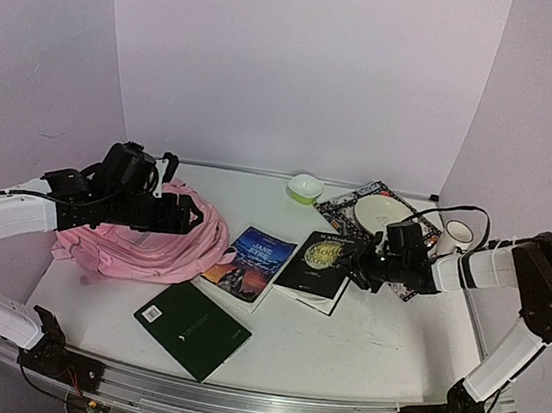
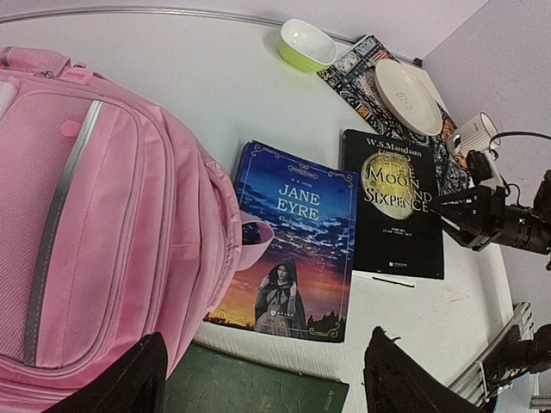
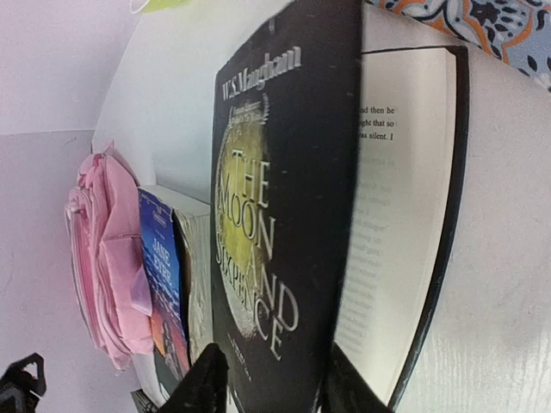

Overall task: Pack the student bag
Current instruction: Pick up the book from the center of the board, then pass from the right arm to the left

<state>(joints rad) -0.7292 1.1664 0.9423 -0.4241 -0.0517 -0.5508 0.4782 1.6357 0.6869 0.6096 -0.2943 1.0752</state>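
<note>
The pink student bag (image 1: 146, 241) lies flat at the left of the table and fills the left of the left wrist view (image 2: 95, 224). My left gripper (image 2: 267, 387) hovers over the bag's right edge, open and empty. My right gripper (image 3: 275, 387) is at the right edge of the black book "The Moon and Sixpence" (image 1: 318, 260). Its jaws are partly open and straddle the lifted front cover (image 3: 284, 215), one finger above it and one under it, beside the bared page (image 3: 396, 224).
A blue "Jane Eyre" book (image 1: 249, 264) lies between the bag and the black book. A green book (image 1: 192, 329) lies near the front. At the back stand a green bowl (image 1: 305, 187), a plate (image 1: 381, 214) on a patterned placemat, and a mug (image 1: 457, 234).
</note>
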